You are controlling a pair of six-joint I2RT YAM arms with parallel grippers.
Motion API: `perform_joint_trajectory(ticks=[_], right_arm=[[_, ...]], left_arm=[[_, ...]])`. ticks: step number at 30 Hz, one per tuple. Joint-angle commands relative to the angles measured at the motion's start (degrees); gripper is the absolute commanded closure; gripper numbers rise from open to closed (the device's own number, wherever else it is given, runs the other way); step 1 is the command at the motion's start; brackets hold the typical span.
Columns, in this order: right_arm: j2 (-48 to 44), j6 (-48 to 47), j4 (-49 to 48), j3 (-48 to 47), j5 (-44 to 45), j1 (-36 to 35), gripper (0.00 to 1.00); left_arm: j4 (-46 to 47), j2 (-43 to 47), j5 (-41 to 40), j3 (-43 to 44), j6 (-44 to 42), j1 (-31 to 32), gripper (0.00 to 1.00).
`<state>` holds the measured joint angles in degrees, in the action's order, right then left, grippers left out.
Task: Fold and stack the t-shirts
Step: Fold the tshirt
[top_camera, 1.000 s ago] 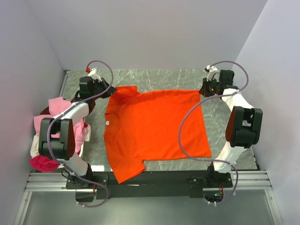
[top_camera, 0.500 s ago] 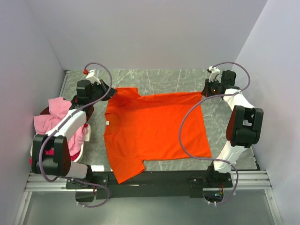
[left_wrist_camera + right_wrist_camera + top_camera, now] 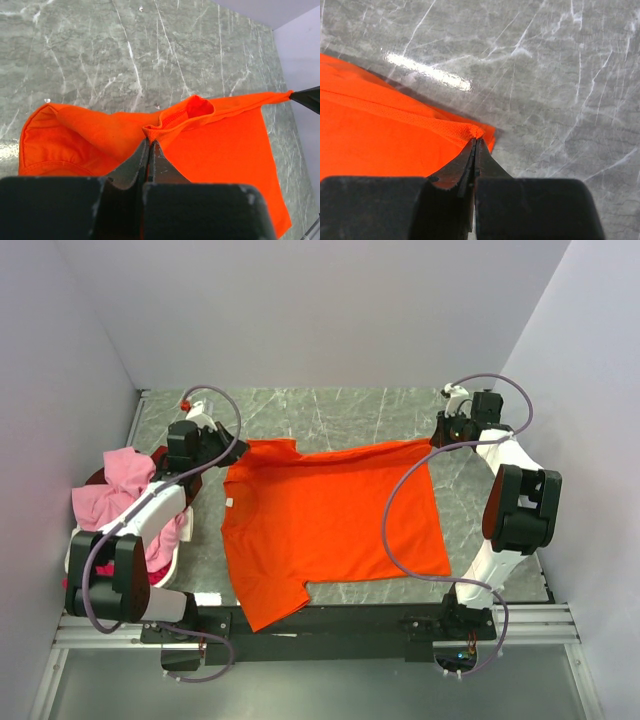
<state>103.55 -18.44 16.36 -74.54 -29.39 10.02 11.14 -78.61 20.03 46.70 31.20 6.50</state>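
The bright orange t-shirt (image 3: 330, 520) lies spread on the marble table, its small white neck label at the left. My left gripper (image 3: 232, 449) is shut on the shirt's far left shoulder by the sleeve; in the left wrist view (image 3: 149, 141) the cloth (image 3: 220, 145) is pinched at the tips. My right gripper (image 3: 436, 440) is shut on the far right hem corner, which also shows in the right wrist view (image 3: 476, 137) with the cloth (image 3: 380, 145). The far edge is lifted taut between both grippers. Pink, magenta and cream-white shirts (image 3: 120, 495) sit piled at the left.
Grey marble table (image 3: 340, 410) with bare surface behind the shirt. White walls close in at the back and on both sides. A metal rail (image 3: 320, 625) runs along the near edge under the arm bases. The shirt's near sleeve hangs over the table's front edge.
Both grippers have lifted the shirt's far edge and drawn it slightly toward the near side. The left arm has shifted and uncovers more of the pink pile.
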Motion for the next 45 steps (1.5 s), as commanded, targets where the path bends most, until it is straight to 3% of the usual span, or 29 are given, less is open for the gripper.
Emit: perform_joint_trajectory(ticks=[1, 12, 45], right_arm=[[0.43, -1.51, 0.52, -0.6, 0.73, 0.61, 1.0], [-0.19, -3.71, 2.53, 0.97, 0.03, 0.61, 1.0], [-1.86, -13.46, 7.28, 6.59, 4.6, 0.61, 0.97]], left_arm=[[0.82, 2.67, -1.14, -0.99, 0.97, 0.35, 1.0], [-0.15, 8.03, -1.92, -6.35, 2.02, 1.41, 1.0], [-2.08, 12.51, -6.41, -15.67, 4.92, 3.34, 1.0]])
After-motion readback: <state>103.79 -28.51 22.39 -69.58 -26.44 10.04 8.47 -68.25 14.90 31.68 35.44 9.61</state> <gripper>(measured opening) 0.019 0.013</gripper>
